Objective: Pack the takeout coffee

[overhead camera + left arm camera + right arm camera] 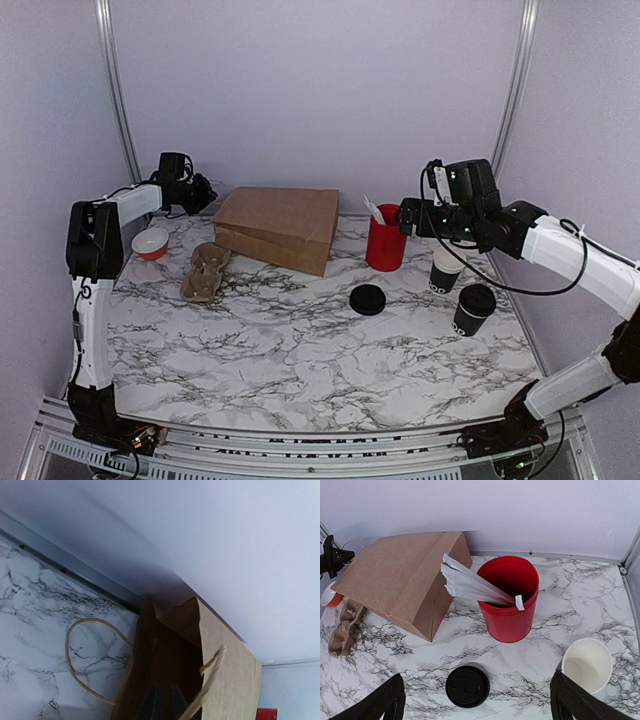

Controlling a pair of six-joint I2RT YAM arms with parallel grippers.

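While stretched level, right claw (408, 216) agape.

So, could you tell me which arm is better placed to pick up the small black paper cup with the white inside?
Right. The open right gripper hovers beside the small black paper cup; the left gripper, far off, is closed on the brown paper bag.

marble table (300, 350) | paper bag (280, 228) | red cup (385, 247) | lid (368, 299) | open cup (446, 272) | lidded cup (473, 310) | carrier (205, 272) | bowl (150, 243)
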